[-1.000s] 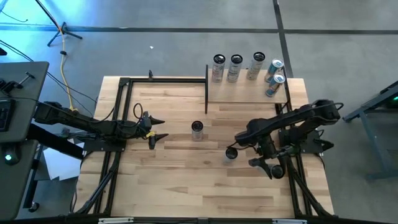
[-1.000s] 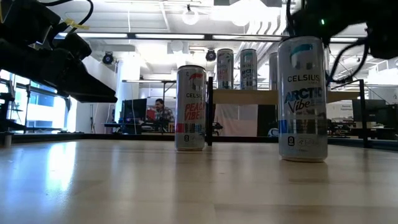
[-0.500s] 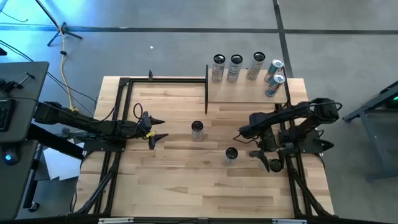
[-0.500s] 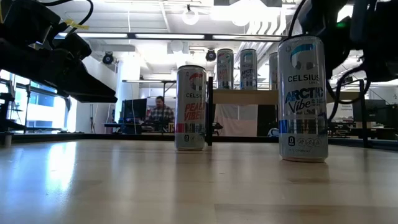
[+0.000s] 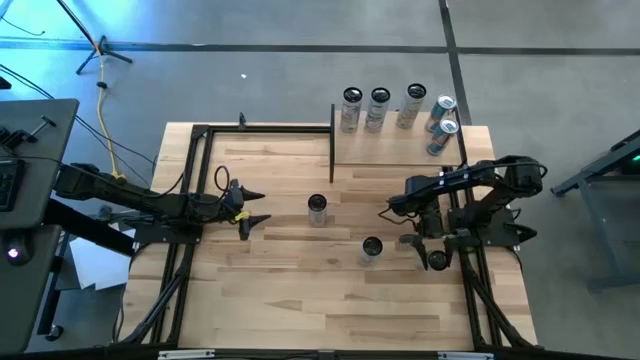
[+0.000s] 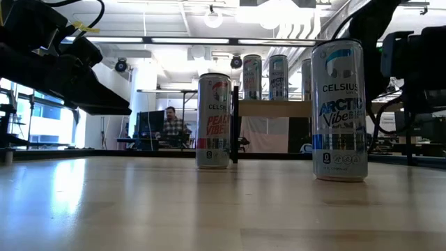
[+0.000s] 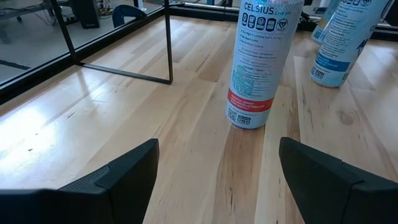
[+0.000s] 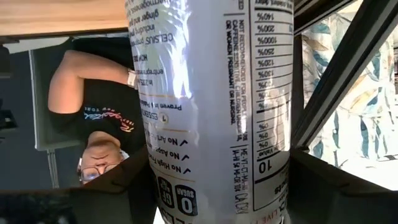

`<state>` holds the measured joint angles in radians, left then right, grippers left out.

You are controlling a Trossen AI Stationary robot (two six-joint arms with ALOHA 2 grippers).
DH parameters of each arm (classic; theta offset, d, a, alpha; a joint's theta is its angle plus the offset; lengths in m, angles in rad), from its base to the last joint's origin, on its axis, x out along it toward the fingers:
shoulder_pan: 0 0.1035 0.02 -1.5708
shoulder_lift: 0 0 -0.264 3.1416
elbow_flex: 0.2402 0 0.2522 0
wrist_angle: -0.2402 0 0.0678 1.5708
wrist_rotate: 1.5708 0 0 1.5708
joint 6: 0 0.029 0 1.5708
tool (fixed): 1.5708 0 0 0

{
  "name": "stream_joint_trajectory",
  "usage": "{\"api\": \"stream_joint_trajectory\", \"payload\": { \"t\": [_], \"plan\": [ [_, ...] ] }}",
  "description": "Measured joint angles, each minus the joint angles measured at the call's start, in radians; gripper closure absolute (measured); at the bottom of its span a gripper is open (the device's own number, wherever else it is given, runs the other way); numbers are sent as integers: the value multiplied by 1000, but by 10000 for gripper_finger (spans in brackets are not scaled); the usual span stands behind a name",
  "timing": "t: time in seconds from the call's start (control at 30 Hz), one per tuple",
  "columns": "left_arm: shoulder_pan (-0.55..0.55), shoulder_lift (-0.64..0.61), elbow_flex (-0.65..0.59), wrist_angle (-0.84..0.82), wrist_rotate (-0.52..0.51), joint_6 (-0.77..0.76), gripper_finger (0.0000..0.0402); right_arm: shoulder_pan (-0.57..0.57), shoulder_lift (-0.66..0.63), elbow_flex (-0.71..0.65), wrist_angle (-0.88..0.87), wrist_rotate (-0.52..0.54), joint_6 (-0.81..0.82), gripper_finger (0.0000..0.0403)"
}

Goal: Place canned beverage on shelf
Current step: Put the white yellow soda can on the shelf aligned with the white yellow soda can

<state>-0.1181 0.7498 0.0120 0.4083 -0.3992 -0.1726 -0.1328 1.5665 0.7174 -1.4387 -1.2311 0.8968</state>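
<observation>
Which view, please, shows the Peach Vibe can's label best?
The low view: the Peach Vibe can stands whole, front lettering readable. The left wrist view shows its lower back label, the high view only its lid; the right wrist view's close-up can seems another.

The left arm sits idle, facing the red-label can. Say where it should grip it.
Likely mid-body, coming in level from the side of the left gripper. The can stands upright with straight round walls. There is bare table around it, and the open gripper faces it.
</observation>
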Motion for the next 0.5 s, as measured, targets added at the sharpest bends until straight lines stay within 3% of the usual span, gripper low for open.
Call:
{"api": "stream_joint_trajectory", "payload": {
  "t": [0.5],
  "plan": [
    [0, 0, 0, 0, 0, 0, 96, -85, -1, -40, 118, 4, 71, 149]
  ]
}}
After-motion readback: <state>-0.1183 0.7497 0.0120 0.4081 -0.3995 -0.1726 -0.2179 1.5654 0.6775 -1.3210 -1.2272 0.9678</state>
